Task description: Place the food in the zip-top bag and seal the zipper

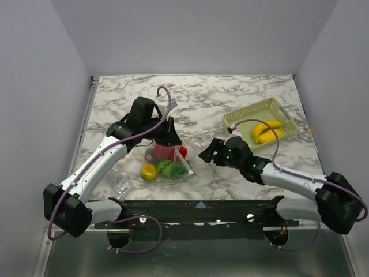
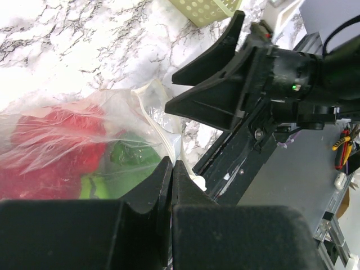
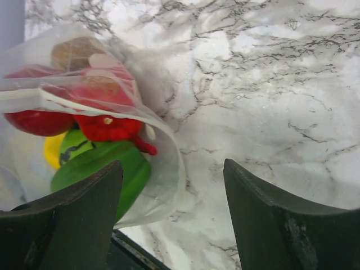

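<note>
Top external view: near the front, the zip-top bag holds red, green and yellow food. Farther right, a basket holds bananas. The left gripper pinches the bag's rim. The right gripper, spread and empty, hovers beside it.

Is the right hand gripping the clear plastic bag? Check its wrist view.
No, the right hand is wide open with nothing pinched; the clear zip-top bag lies beside it.

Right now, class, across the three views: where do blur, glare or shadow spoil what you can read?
Top external: sharp, evenly lit, only soft shadows on the table. Left wrist: the left gripper looms dark and blurred; the zip-top bag hazes the food. Right wrist: the right gripper is soft-edged, the marble washed pale.
</note>
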{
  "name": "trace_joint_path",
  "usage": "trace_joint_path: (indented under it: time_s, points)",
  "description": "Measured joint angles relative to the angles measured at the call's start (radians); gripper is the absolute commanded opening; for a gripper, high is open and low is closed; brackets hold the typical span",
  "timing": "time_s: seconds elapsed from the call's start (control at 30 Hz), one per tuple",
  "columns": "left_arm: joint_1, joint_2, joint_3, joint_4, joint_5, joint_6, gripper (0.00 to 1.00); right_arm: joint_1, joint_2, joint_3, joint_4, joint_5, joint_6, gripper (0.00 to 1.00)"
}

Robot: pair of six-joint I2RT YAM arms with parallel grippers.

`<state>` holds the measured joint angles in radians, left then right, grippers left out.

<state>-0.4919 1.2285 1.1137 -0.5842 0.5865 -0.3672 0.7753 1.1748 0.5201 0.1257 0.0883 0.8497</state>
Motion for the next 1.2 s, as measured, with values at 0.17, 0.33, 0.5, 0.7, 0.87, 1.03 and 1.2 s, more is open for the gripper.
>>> trace_joint_path:
  time_s: [0.17,0.33,0.5,0.7,0.87,1.03,1.2]
  points:
    - [0.000,0.000,-0.002,0.000,0.000,0.000,0.00,-0.010,0.116,-0.006,0.076,-0.049,-0.037,0.52]
    - [0.000,-0.003,-0.005,0.000,-0.001,0.000,0.00,-0.010,0.165,-0.015,0.186,-0.142,-0.046,0.21]
    - [0.000,-0.005,-0.005,-0.001,-0.002,-0.004,0.00,-0.010,0.134,-0.002,0.212,-0.191,-0.058,0.00]
    - [0.001,-0.020,0.074,-0.049,-0.046,-0.018,0.00,-0.010,0.025,0.218,0.027,-0.254,-0.058,0.00]
    - [0.001,-0.094,0.087,-0.051,-0.078,-0.070,0.00,-0.010,-0.005,0.399,-0.113,-0.320,-0.074,0.00]
    - [0.001,-0.167,-0.006,-0.023,-0.089,-0.157,0.11,-0.009,0.000,0.451,-0.203,-0.357,-0.123,0.00]
    - [0.002,-0.160,-0.095,0.011,-0.090,-0.229,0.25,-0.009,0.048,0.462,-0.241,-0.378,-0.187,0.00]
